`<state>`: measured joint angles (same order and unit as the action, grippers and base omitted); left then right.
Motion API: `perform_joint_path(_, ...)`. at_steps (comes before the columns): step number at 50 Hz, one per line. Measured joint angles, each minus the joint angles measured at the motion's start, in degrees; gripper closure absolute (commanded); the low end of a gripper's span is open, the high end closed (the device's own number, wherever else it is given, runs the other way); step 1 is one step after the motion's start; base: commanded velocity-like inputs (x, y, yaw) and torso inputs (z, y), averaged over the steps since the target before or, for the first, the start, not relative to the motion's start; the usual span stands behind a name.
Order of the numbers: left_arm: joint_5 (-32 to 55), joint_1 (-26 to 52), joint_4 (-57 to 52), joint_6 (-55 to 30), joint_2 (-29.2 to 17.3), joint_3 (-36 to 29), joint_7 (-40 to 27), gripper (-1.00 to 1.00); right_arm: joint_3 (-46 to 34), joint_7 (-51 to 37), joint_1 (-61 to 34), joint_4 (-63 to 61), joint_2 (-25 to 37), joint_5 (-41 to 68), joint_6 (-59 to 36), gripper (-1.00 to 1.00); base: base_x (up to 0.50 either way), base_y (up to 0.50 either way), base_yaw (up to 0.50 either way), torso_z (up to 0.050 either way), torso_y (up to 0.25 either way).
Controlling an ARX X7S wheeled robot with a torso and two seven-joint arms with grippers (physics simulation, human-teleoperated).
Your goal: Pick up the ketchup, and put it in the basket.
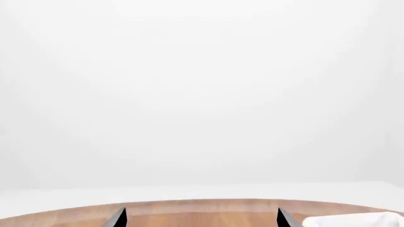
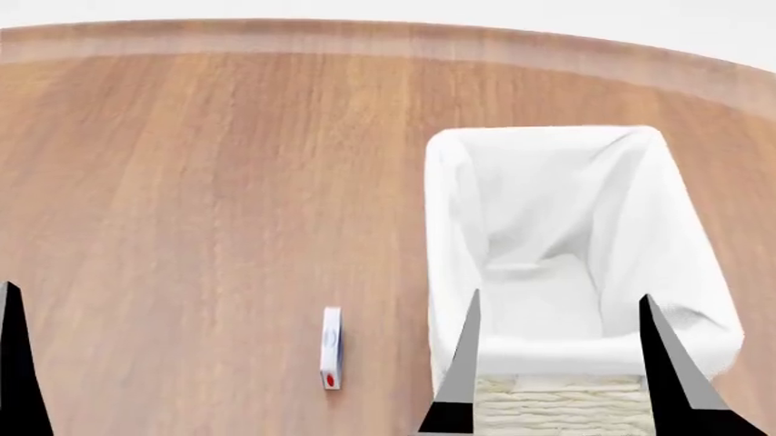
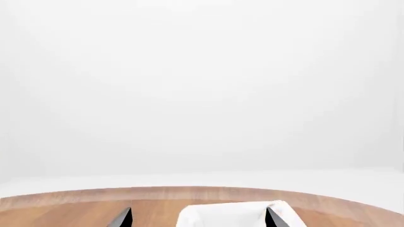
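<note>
Ketchup is in view; only the basket (image 2: 455,227) and this small white item (image 2: 331,349) sit on the wooden surface (image 2: 182,182). Both pincers, left (image 1: 200,218) and right (image 2: 558,363), are released and empty.

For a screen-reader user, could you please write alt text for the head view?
A cream wicker basket with a white liner sits empty on a wooden table, the open right gripper in front of it. A small white object with a red mark lies to its left.
</note>
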<state>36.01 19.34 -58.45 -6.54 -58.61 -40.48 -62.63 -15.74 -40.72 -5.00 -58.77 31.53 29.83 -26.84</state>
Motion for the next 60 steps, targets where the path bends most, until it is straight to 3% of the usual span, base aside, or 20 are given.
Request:
perform_joint_path(20,4.3,-5.8,4.4,12.2,-6.6,6.0,-4.7,-1.00,-1.7,-0.5,-0.3,1.7,0.8,-0.2,1.6,-1.00,0.00,0.00,0.00,0.000,0.000)
perform_joint_path(35,6.3,-14.2,10.7,23.7,-9.1,11.7,-13.9,-1.00,-2.2,-1.0,-0.5,1.8,1.4,0.0,2.0,-1.00,0.00,0.00,0.00,0.000,0.000)
perform_joint_path(49,7.0,-28.9,19.5,40.5,-12.6,20.0,-21.6,-1.00,-2.6,-1.4,-0.7,2.1,1.8,0.1,2.4,-1.00,0.00,0.00,0.00,0.000,0.000)
perform_joint_path(60,8.4,-46.8,25.1,52.3,-13.7,33.2,-24.7,-1.00,-3.1,-1.8,-0.9,2.1,2.0,0.1,2.4,-1.00,0.00,0.00,0.00,0.000,0.000)
